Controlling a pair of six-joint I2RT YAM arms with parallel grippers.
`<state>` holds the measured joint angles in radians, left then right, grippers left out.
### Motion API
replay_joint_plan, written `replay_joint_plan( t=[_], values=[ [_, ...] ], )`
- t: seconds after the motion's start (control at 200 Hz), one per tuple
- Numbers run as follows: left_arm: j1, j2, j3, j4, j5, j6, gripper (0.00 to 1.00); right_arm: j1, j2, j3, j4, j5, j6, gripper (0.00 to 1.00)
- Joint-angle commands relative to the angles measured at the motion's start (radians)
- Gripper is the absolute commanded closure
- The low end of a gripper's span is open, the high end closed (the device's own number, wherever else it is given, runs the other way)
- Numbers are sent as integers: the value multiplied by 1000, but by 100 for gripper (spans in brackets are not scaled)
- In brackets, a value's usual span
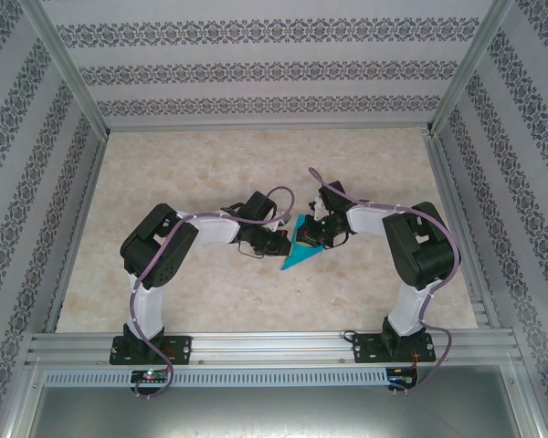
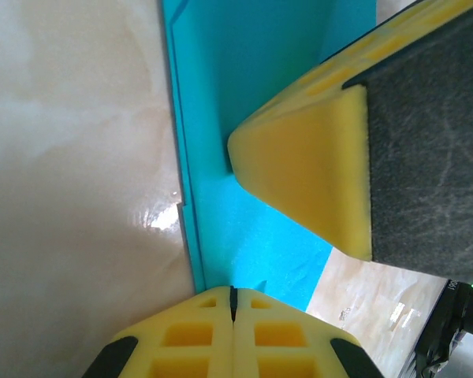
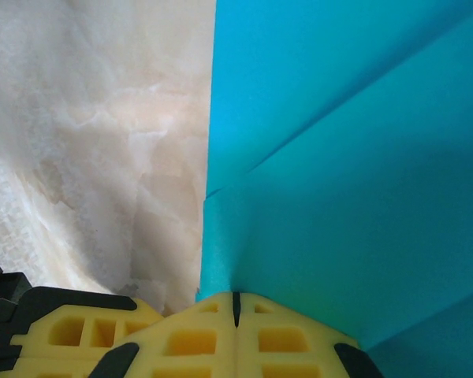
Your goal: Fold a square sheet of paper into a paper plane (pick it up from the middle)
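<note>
Lying in the middle of the desk [image 1: 201, 173], the folded teal paper [image 1: 303, 251] had both arms meeting over it. The left gripper [image 2: 232, 294] and right gripper [image 3: 236, 298], each closed tight, held the paper between their tips.

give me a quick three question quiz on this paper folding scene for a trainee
1. True or false: the left gripper and the right gripper both have their jaws shut.
2. The teal paper is: A) a flat unfolded square, B) folded, with creased layers, C) crumpled into a ball.
3. In the top view, where does the teal paper lie relative to the two grippers?
Key: 1 true; 2 B; 3 between them, on the table.
</note>
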<state>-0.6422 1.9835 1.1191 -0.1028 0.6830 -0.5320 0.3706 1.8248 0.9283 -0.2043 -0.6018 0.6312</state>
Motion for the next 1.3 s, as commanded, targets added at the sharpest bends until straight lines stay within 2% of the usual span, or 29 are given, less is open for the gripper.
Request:
replay_joint_plan(
  t=[0.0, 0.33, 0.834, 1.029, 1.294],
  values=[
    [-4, -21, 13, -52, -5, -7, 98, 3, 45, -40, -6, 18, -13, 100],
    [46, -158, -89, 70, -43, -70, 96, 84, 51, -61, 104, 12, 116, 100],
    [45, -140, -159, 84, -6, -95, 100, 101, 64, -45, 109, 22, 151, 100],
    [44, -108, -138, 88, 19, -96, 100, 103, 66, -42, 106, 19, 153, 100],
    [43, -67, -82, 26, -11, -61, 100, 104, 65, -36, 106, 12, 150, 100]
  ],
)
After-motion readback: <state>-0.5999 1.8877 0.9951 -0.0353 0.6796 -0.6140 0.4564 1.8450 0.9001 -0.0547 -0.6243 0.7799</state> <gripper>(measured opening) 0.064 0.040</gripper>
